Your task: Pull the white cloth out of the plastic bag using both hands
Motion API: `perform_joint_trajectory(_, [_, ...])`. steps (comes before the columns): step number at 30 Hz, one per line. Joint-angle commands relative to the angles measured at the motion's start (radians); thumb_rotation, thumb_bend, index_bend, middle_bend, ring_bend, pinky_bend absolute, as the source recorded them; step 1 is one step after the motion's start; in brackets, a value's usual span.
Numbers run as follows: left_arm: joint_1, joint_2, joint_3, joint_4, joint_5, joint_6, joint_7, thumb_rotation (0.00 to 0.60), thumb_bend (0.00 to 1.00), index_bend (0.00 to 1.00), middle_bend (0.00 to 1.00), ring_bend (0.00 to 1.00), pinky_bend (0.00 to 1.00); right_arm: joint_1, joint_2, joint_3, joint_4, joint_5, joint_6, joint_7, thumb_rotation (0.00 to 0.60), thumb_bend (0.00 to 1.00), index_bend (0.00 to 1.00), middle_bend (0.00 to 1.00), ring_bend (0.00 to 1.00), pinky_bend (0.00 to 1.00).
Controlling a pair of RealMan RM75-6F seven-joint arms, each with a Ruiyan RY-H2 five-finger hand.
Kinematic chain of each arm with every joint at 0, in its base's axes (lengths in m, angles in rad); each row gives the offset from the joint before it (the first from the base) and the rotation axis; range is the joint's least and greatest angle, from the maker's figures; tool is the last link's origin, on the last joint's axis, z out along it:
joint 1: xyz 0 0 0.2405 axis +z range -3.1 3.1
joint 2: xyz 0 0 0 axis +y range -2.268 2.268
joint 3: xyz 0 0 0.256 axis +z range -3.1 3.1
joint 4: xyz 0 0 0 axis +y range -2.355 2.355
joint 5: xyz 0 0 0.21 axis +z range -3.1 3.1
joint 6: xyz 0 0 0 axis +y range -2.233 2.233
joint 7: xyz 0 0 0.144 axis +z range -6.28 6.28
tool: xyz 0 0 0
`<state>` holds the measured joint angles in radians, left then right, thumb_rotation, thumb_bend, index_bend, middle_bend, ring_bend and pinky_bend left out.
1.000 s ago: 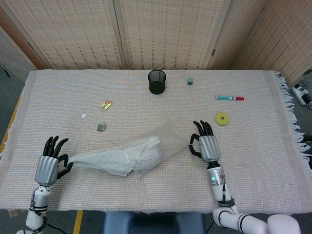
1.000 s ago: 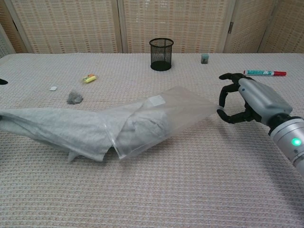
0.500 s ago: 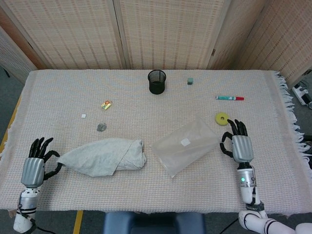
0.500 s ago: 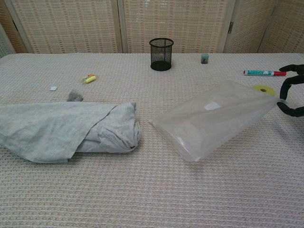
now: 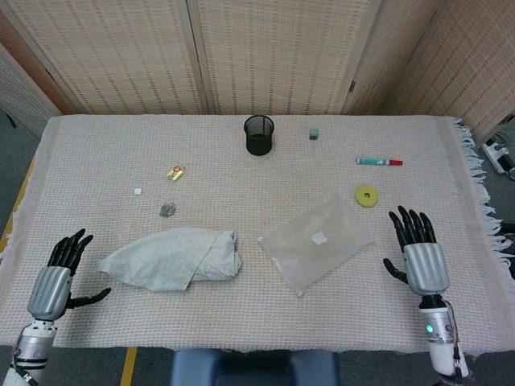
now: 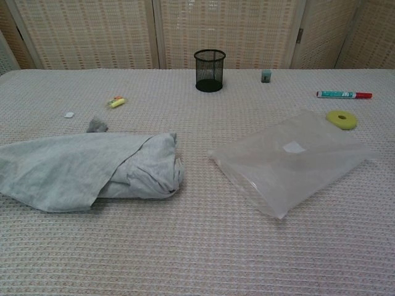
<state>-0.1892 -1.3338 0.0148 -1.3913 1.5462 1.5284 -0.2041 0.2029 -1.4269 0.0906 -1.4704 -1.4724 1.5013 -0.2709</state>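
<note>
The white cloth (image 5: 173,258) (image 6: 86,169) lies crumpled on the table, left of centre, fully outside the bag. The clear plastic bag (image 5: 315,251) (image 6: 290,162) lies flat and empty to its right, a gap between them. My left hand (image 5: 55,278) is at the front left corner, fingers spread, holding nothing, a short way left of the cloth. My right hand (image 5: 419,256) is at the front right, fingers spread, apart from the bag's right end. Neither hand shows in the chest view.
A black mesh cup (image 5: 258,134) stands at the back centre. A marker pen (image 5: 379,162), a yellow ring (image 5: 368,195), a small grey-green block (image 5: 314,134), a yellow wrapper (image 5: 175,172), a grey scrap (image 5: 167,210) and a white bit (image 5: 138,191) lie around.
The cloth came fully out of the bag. Both hands let go, opened and lifted. The bag settled flat on the right.
</note>
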Motion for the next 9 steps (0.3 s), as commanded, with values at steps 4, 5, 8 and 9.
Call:
perform_joint_trajectory(4, [0.068,0.240,0.043,-0.258,-0.057,-0.024,0.234,0.511,0.12,0.17,0.02,0.00,0.00,-0.116,0.119,-0.105,-0.145,-0.082,0.106,-0.125,0.600,0.16,0.00,0.00,0.00,0.00])
perform_joint_trajectory(5, [0.070,0.242,0.035,-0.255,-0.059,-0.015,0.234,0.512,0.12,0.17,0.02,0.00,0.00,-0.115,0.133,-0.108,-0.149,-0.074,0.088,-0.109,0.600,0.16,0.00,0.00,0.00,0.00])
perform_joint_trajectory(8, [0.080,0.227,0.003,-0.225,-0.047,0.037,0.216,0.511,0.13,0.18,0.02,0.00,0.00,-0.111,0.169,-0.098,-0.158,-0.048,0.057,-0.057,0.600,0.16,0.00,0.00,0.00,0.00])
perform_joint_trajectory(9, [0.084,0.216,-0.007,-0.212,-0.043,0.056,0.220,0.512,0.13,0.18,0.02,0.00,0.00,-0.111,0.178,-0.095,-0.161,-0.039,0.050,-0.046,0.600,0.16,0.00,0.00,0.00,0.00])
